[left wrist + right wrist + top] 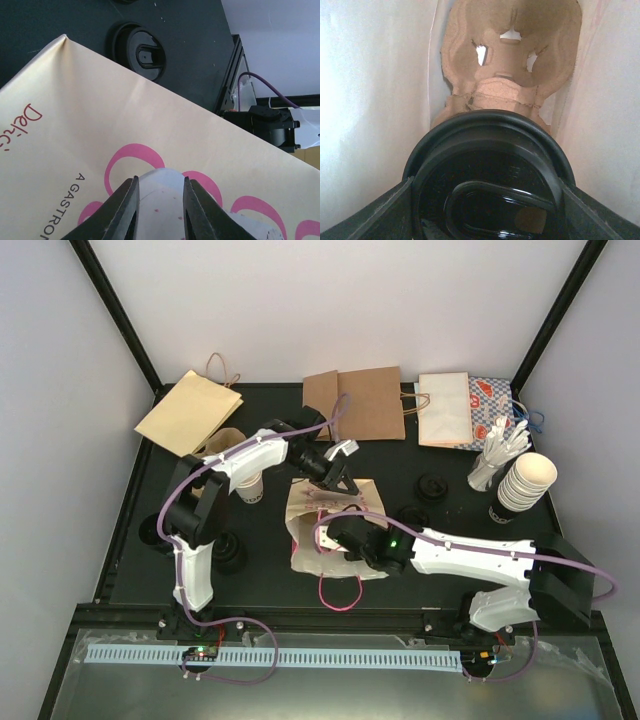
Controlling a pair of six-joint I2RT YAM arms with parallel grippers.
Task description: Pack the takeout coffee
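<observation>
While the printed side of the bag [305, 540] is faced by the part-open left gripper [160, 181] and a black lid [485, 135] is clamped by the right gripper [487, 182] inside the bag, loading is judged unfinished: the cup [250, 488], standing just left of the bag, must be fetched next.

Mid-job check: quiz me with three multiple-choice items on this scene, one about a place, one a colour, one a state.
1. Where is the right end effector? A inside the cream bag; B over the cup stack; C beside the back bags.
2. The bag's handle is: A pink; B blue; C green.
3. The left end effector is: A wide open; B part open by the bag's side; C out of view.
Answers: A, bag walls surround it and its black lid; A, pink loop shows; B, jaws show a gap.
</observation>
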